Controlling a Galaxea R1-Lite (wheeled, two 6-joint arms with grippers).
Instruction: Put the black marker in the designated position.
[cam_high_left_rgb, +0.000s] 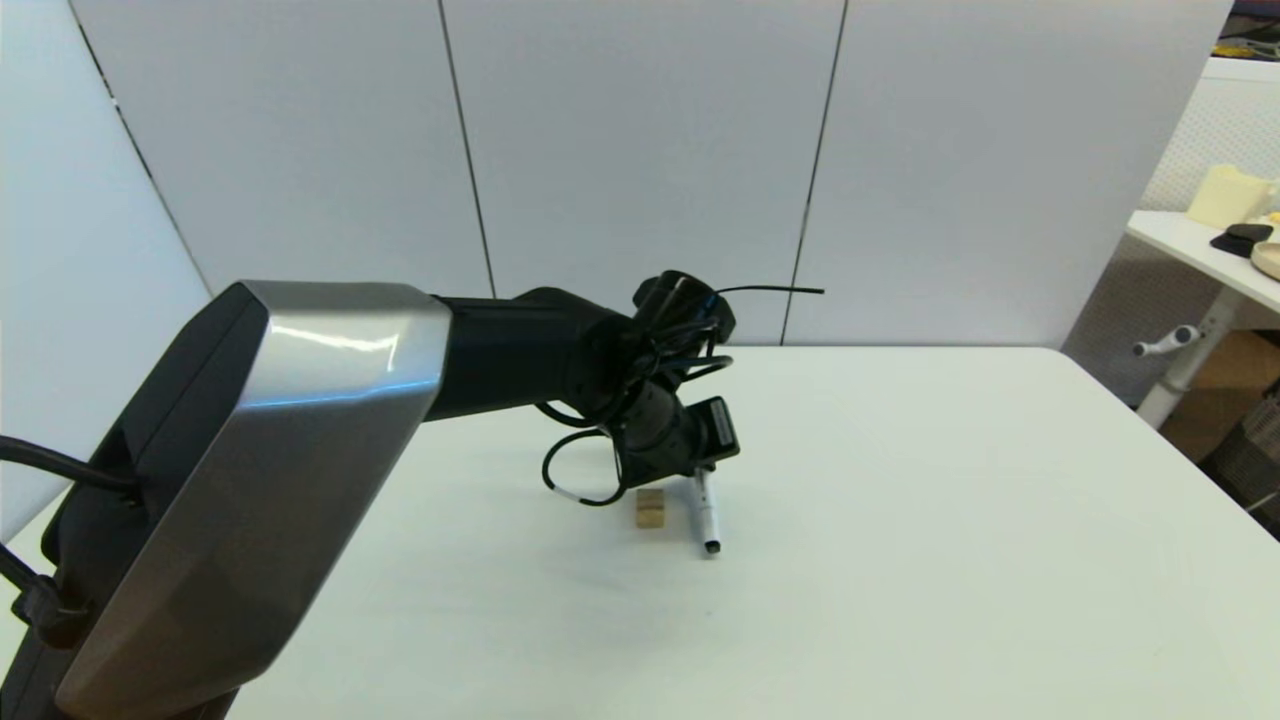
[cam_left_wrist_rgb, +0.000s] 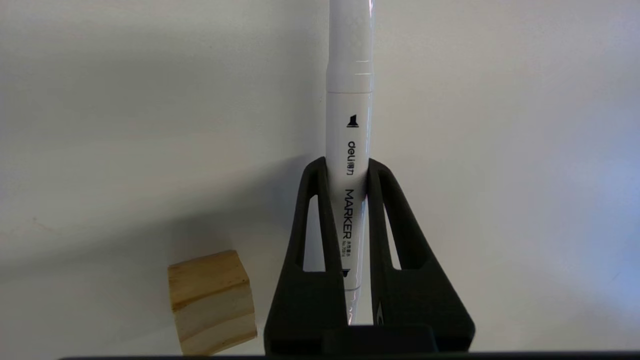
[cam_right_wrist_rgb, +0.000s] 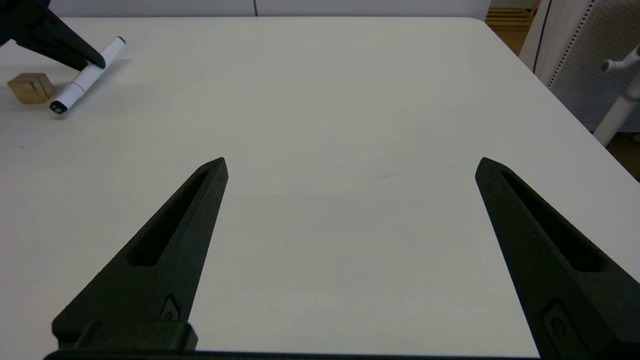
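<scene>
1. A smooth, matte white table (cam_high_left_rgb: 900, 560) fills the scene, with pale grey wall panels (cam_high_left_rgb: 640, 150) standing behind its far edge.
2. Off the table's right side, a second white table (cam_high_left_rgb: 1200, 250) carries a cream container and a dark, flat object.
3. The left arm, with a large brushed-silver shell and black joints, reaches out over the middle of the table, with looped black cables at its wrist.
4. The left gripper (cam_left_wrist_rgb: 348, 167) is low over the tabletop, its two black, wedge-shaped fingers (cam_left_wrist_rgb: 315, 210) pressed against either side of the black marker (cam_left_wrist_rgb: 349, 125).
5. The marker is a slim, round, glossy white barrel with black end tips and dark printed lettering reading "MARKER".
6. The fingers clamp the marker on its printed middle section, and most of the barrel extends beyond the fingertips.
7. In the right wrist view the marker (cam_right_wrist_rgb: 85, 77) sits low at the tabletop; whether it touches the surface cannot be told.
8. A small tan wooden cube (cam_left_wrist_rgb: 212, 302), with visible grain, rests on the table just beside the left gripper and apart from the marker.
9. The right gripper (cam_right_wrist_rgb: 350, 167) hovers over bare white tabletop, well apart from the left gripper, its two black pointed fingers spread wide with nothing between them.
</scene>
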